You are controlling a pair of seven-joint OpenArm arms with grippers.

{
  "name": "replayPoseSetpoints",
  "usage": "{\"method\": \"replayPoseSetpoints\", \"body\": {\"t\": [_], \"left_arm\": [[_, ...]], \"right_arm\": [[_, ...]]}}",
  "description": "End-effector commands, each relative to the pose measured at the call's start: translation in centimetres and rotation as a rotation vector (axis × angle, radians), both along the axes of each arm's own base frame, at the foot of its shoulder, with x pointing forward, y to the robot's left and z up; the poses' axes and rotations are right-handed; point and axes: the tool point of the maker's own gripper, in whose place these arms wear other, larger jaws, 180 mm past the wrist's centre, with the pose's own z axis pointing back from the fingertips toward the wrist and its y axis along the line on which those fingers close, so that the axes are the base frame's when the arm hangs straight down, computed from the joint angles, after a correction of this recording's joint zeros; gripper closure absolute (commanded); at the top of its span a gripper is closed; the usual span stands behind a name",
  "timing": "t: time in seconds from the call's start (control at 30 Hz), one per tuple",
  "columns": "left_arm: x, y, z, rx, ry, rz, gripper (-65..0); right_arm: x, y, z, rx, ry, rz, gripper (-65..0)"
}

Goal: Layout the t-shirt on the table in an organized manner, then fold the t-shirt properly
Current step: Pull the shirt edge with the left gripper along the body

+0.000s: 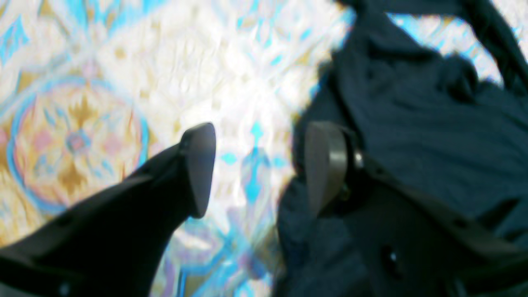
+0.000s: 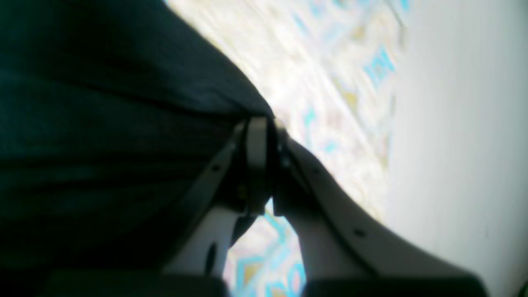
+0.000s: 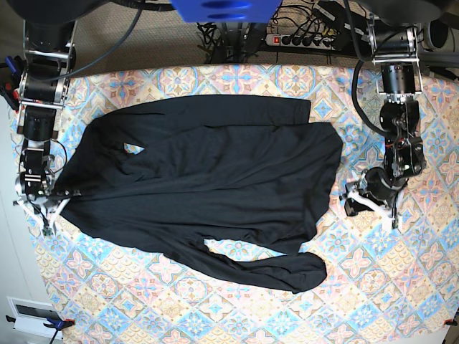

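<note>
Black fabric of the t-shirt [image 3: 215, 179] spreading across the middle of the base view, lying on the table [image 3: 215, 301] with its pastel tile-patterned cloth. One long sleeve curling along the lower centre of that frame, ending in a rounded fold toward the lower right; a small gap in the cloth showing the pattern at upper left of the garment.

Sitting at the far left edge of the base view, at the garment's left tip: the right gripper [image 3: 49, 203]. Showing in the right wrist view as the right gripper [image 2: 268, 128] with jaws pressed together, pinching the edge of the t-shirt [image 2: 103, 123], dark cloth filling the left half of that frame, patterned table [image 2: 338, 82] blurring at upper right.

Hovering at the right of the base view, just beside the garment's right edge: the left gripper [image 3: 367, 197]. Standing wide apart in the left wrist view, the fingers of the left gripper [image 1: 260, 169], holding nothing, bright table [image 1: 165, 62] cloth showing between them, the t-shirt [image 1: 412, 115] bunching behind the right-hand finger [image 1: 326, 165].
</note>
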Motion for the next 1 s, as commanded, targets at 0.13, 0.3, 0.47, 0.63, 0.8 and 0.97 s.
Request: {"method": "replayPoseSetpoints", "body": {"t": [0.13,0.3,0.47,0.63,0.8,0.97], "left_arm": [[2.4,-0.4,1.5,0.008,-0.045,0.001,-32.4],[3.4,-2.8,-1.5,0.045,0.020,-0.039,-32.4],[4.5,-7.2,-3.2,0.062,0.006,-0.124,-32.6],[6.5,-10.3,-4.2,0.031,0.025,-0.146,-32.6],[8.3,-12.5,-5.5,-0.024,0.072,-0.120,-32.5],[9.6,-14.2,-5.6,0.045,0.057,-0.148,-24.7]], "right_arm": [[0.5,-3.3,3.2,-0.024,-0.089,-0.083,-0.1],[-0.6,-3.6,3.1,-0.036,-0.105,-0.086,-0.1],[-1.0,-1.9,3.3,-0.075,-0.121,-0.026,-0.1],[-0.5,0.0,2.5,-0.043,-0.127,-0.010,-0.1],[-0.4,0.0,2.7,-0.046,-0.132,-0.008,-0.1],[-0.4,0.1,2.7,-0.042,-0.132,-0.006,-0.1]]}}
